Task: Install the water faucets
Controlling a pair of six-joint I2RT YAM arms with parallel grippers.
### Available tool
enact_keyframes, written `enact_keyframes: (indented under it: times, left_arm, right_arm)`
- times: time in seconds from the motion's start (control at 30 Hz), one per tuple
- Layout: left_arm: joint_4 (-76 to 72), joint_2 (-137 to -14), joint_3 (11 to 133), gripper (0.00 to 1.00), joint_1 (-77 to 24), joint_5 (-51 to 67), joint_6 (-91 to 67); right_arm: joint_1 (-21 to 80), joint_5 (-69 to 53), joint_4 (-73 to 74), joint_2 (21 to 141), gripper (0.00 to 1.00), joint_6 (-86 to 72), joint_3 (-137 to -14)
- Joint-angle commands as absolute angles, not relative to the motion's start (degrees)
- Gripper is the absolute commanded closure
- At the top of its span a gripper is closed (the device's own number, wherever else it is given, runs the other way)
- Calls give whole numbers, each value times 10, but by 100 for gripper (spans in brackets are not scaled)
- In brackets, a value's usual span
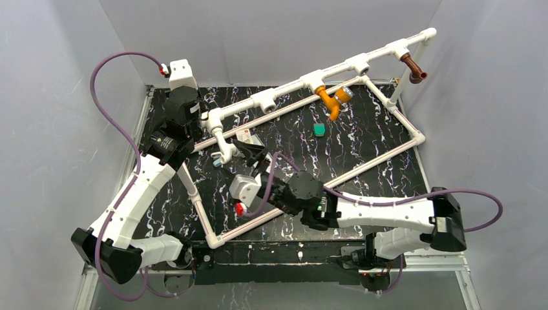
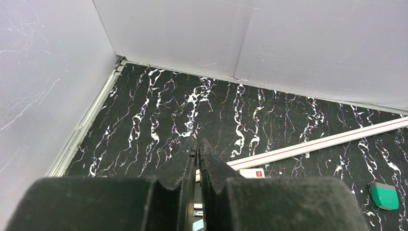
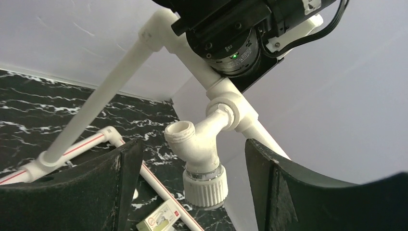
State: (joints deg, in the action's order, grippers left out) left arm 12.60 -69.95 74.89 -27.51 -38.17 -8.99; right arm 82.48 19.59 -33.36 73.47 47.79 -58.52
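The white faucet (image 3: 204, 149) hangs spout-up from a fitting at the left end of the pipe frame's raised rail (image 1: 278, 95), its stem in the fitting. It also shows in the top view (image 1: 224, 150). My right gripper (image 3: 190, 144) is open, one finger on each side of this faucet without touching it; in the top view it sits just right of it (image 1: 249, 154). The orange faucet (image 1: 331, 100) and the reddish-brown faucet (image 1: 413, 68) hang from fittings further right. My left gripper (image 2: 197, 144) is shut with nothing seen in it, beside the rail's left end (image 1: 186, 110).
A small teal piece (image 1: 319, 130) lies on the black marbled table inside the frame and also shows in the left wrist view (image 2: 385, 196). A small white labelled box (image 1: 245, 135) lies by the floor pipe (image 2: 327, 143). Grey walls enclose three sides.
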Motion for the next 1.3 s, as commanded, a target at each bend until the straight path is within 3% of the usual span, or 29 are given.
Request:
enact_keyframes:
  times: [0.0, 0.63, 0.77, 0.9, 1.27]
  left_arm:
    - [386, -777, 660, 95, -307, -295, -80]
    - [384, -778, 660, 95, -308, -294, -79]
    - [383, -776, 659, 95, -308, -294, -79]
    - [382, -777, 658, 95, -308, -295, -79]
    - [383, -781, 660, 95, -308, -297, -79]
  right_arm:
    - [822, 271, -432, 772, 17, 531, -637]
    - [822, 365, -536, 884, 41, 608, -677]
    - [822, 371, -553, 887, 62, 603, -674]
    - [822, 374, -551, 885, 99, 571, -675]
    - [822, 439, -627, 899, 99, 303, -669]
